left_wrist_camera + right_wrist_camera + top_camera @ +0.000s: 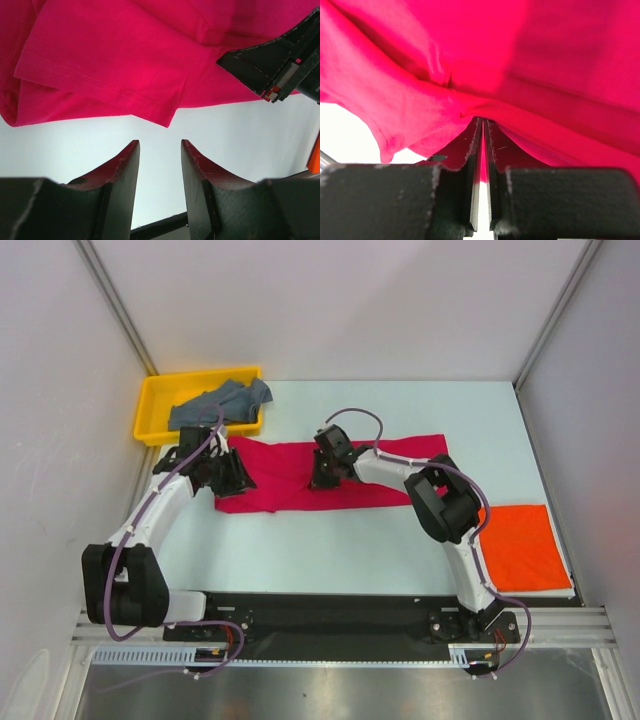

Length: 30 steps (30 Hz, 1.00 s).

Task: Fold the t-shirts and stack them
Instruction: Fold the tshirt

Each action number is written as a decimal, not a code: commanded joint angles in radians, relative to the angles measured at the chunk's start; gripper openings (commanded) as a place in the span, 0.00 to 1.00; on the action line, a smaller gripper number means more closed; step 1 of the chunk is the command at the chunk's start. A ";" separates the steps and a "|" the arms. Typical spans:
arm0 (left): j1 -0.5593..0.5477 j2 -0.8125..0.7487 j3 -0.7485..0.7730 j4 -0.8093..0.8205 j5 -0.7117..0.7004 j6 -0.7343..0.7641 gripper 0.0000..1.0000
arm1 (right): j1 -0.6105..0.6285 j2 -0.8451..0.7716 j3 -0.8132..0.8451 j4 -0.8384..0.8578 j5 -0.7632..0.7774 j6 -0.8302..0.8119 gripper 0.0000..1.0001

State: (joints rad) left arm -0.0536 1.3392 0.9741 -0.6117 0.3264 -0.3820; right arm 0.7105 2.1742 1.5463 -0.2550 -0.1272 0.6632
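Centre frame, your crimson-pink soft cloth t-shirt (280, 480) lies spread flat, its fold apparently under way. Lower right sits the folded orange-red t-shirt (522, 547); upper left, the crumpled grey-blue t-shirt (215, 405). Your right gripper (482, 120) pinches crimson cloth; your left gripper (160, 145) gapes empty beside the hem, likely needing to grasp there next.

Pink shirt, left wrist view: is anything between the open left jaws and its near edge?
Nothing visible. Only bare table lies between the open left jaws and the sleeve hem of the pink shirt. The right jaws, pinching the same shirt, sit off to one side.
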 commanded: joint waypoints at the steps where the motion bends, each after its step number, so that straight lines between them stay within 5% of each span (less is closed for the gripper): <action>1: 0.003 -0.021 -0.008 0.012 0.019 0.026 0.44 | -0.012 0.032 0.061 0.034 0.060 0.016 0.09; 16: 0.005 -0.006 -0.012 0.018 0.005 0.015 0.45 | -0.121 0.029 0.143 -0.022 -0.067 -0.060 0.12; 19: 0.006 0.000 -0.026 0.036 -0.010 0.014 0.47 | -0.112 -0.037 0.080 -0.041 -0.158 -0.079 0.37; 20: 0.009 0.008 -0.028 0.036 -0.015 0.015 0.47 | -0.108 -0.075 0.049 -0.015 -0.202 -0.076 0.53; 22: 0.030 0.028 -0.032 0.047 0.000 0.011 0.48 | -0.108 -0.085 -0.023 0.083 -0.351 -0.010 0.63; 30: 0.089 0.072 -0.017 0.073 0.031 -0.021 0.47 | -0.065 -0.074 -0.109 0.240 -0.489 0.137 0.56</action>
State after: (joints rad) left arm 0.0128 1.3979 0.9478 -0.5777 0.3260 -0.3916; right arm 0.6292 2.1414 1.4342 -0.1120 -0.5304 0.7418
